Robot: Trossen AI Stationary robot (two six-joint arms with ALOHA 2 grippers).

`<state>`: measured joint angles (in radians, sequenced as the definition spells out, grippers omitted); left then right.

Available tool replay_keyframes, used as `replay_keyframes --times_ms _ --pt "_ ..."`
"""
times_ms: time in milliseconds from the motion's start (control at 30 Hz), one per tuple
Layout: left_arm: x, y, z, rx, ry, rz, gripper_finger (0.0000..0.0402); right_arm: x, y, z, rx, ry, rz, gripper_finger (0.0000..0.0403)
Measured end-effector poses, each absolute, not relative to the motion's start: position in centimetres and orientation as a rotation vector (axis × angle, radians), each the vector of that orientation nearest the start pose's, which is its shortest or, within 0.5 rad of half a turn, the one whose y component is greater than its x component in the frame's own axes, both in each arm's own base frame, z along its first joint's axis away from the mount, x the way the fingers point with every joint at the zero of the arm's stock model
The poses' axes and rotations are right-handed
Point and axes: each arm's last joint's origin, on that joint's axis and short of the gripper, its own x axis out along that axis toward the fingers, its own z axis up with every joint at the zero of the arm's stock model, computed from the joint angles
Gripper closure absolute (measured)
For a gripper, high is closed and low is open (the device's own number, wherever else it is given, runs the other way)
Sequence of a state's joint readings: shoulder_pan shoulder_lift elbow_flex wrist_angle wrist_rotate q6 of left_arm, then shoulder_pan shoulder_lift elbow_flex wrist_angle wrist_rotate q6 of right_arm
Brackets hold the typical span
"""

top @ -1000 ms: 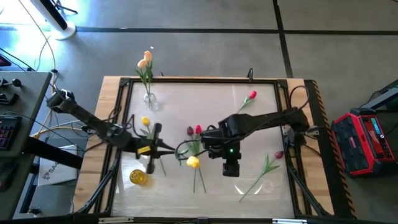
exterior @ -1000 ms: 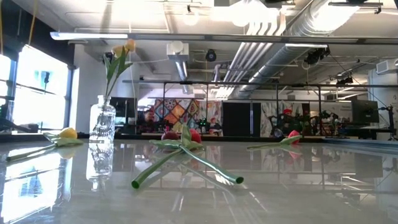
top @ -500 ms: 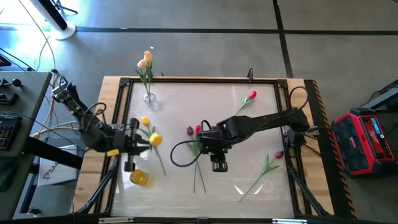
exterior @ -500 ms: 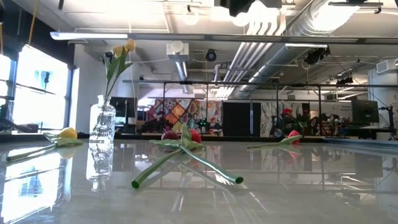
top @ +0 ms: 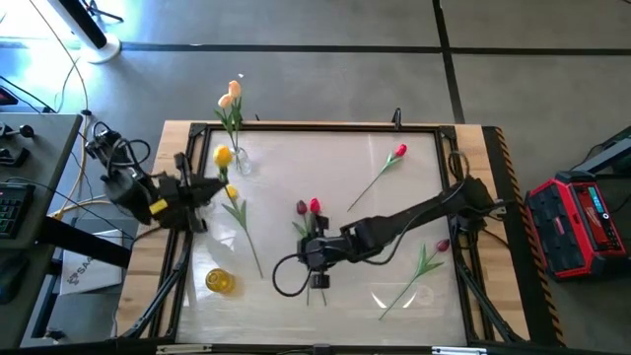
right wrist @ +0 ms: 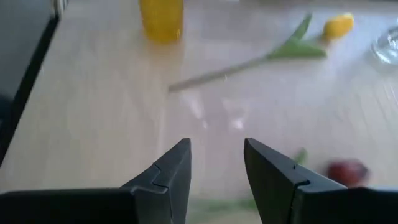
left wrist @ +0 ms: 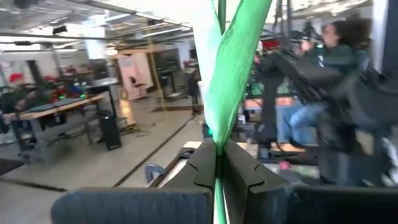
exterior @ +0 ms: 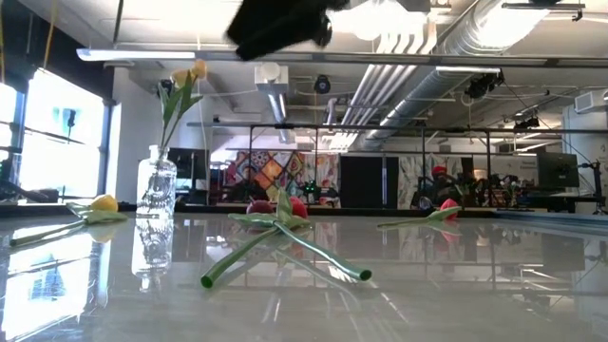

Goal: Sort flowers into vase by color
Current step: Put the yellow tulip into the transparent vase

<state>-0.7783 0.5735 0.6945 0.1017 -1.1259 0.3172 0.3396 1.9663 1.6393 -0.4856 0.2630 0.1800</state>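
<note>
My left gripper (top: 200,187) sits over the table's left edge, shut on a yellow tulip (top: 223,155) whose head is beside the clear glass vase (top: 238,160). That vase holds a peach tulip (top: 230,96). A second yellow tulip (top: 231,192) lies flat on the table, its stem running toward the near edge. A red and a maroon tulip (top: 308,207) lie crossed at mid-table. My right gripper (top: 317,276) hovers open just near of them, above their stem ends. One red tulip (top: 399,151) lies far right and one maroon tulip (top: 442,245) lies right. My left gripper pinches the yellow tulip's green stem (left wrist: 217,163) between its two fingers, just below a broad leaf (left wrist: 233,68) that rises past the fingertips. The tulip is lifted clear of the table, with its head (top: 223,155) out beyond the fingers toward the clear vase.
A short yellow vase (top: 220,281) stands near the table's near-left corner. A dark frame rail (top: 315,128) borders the tabletop. Cables hang by the left arm's base (top: 108,158). People and workbenches show in the room beyond (left wrist: 323,62). A red case (top: 582,222) stands off the table's right side.
My left gripper carried the yellow tulip from mid-table toward the left and then the far edge, up beside the clear vase, turning about on the way. My right gripper moved left and down, from right of the crossed tulips to their stem ends.
</note>
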Motion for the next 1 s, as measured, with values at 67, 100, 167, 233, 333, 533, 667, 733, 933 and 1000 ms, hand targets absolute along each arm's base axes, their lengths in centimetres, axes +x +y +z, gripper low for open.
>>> replay_keyframes --times_ms 67,100,167,233,333,533,667,733,933,1000 --pt "9.3 -5.2 35.5 0.119 -0.081 0.387 0.0401 41.8 13.5 23.6 -0.042 0.717 -0.034 0.0265" --pt "9.0 -4.7 35.6 0.117 -0.082 0.402 0.0401 41.8 13.1 22.7 -0.029 0.691 -0.064 0.0265" --pt "8.6 -3.9 35.6 0.108 -0.087 0.440 0.0401 42.0 11.9 21.0 0.011 0.618 -0.133 0.0265" --pt "8.2 -3.1 35.6 0.100 -0.093 0.484 0.0401 42.0 10.3 19.5 0.067 0.544 -0.194 0.0265" --pt "7.8 -2.0 35.2 0.076 -0.110 0.576 0.0401 41.8 7.9 18.0 0.153 0.442 -0.244 0.0265" --pt "7.6 -0.2 33.5 0.039 -0.152 0.791 0.0401 41.8 3.1 17.1 0.252 0.291 -0.219 0.0265" --pt "8.1 0.3 32.6 0.091 -0.166 0.774 0.0401 42.0 1.0 17.3 0.278 0.275 -0.160 0.0265" --pt "8.3 0.5 32.3 0.101 -0.175 0.761 0.0401 42.0 0.3 17.3 0.283 0.277 -0.148 0.0265" --pt "9.0 1.4 30.9 0.112 -0.175 0.770 0.0401 42.0 -0.8 17.3 0.266 0.277 -0.139 0.0265" --pt "9.2 1.8 30.3 0.108 -0.168 0.790 0.0401 42.0 -0.9 17.3 0.267 0.277 -0.141 0.0265"
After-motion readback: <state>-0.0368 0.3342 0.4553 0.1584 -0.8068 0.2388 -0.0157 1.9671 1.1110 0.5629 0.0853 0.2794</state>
